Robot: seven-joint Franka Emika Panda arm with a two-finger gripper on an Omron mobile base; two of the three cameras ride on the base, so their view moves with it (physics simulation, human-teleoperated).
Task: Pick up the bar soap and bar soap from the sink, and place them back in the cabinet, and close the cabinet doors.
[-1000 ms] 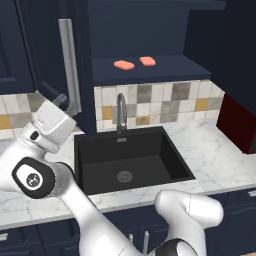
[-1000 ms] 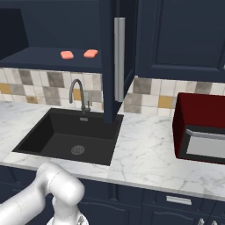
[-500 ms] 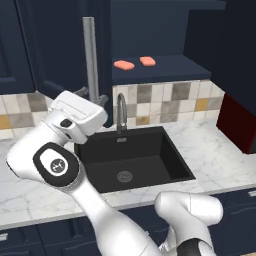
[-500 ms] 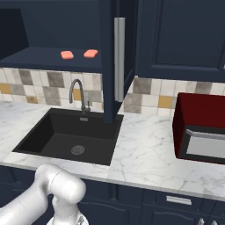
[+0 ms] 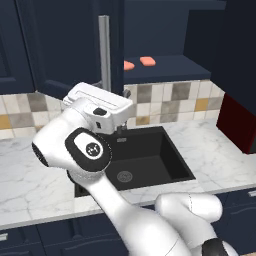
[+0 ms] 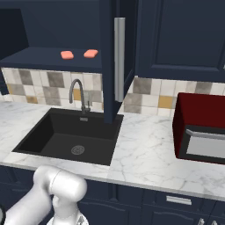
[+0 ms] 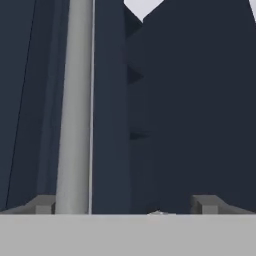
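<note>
Two salmon-pink bar soaps [image 5: 128, 65] [image 5: 147, 61] lie side by side on the navy shelf of the open cabinet [image 5: 165, 67]; from the right they show as one bar soap [image 6: 67, 55] and the other bar soap [image 6: 91, 53]. The black sink [image 5: 150, 162] below holds nothing but its drain. My gripper [image 7: 124, 205] is open, close in front of the left cabinet door [image 5: 75, 45]. That door's silver bar handle [image 7: 75, 110] stands between the fingertips, near the left one [image 7: 42, 204]. The right door [image 6: 110, 61] stands open, edge-on.
A grey faucet [image 6: 78, 94] curves over the back of the sink. A dark red microwave [image 6: 202, 129] sits on the marble counter [image 6: 145, 154] to the right. My arm's white wrist [image 5: 97, 102] hangs over the sink's left rim.
The left door and its handle have swung rightwards towards the cabinet opening, and my hand has moved right along with it. The soaps and the right door have stayed put.
</note>
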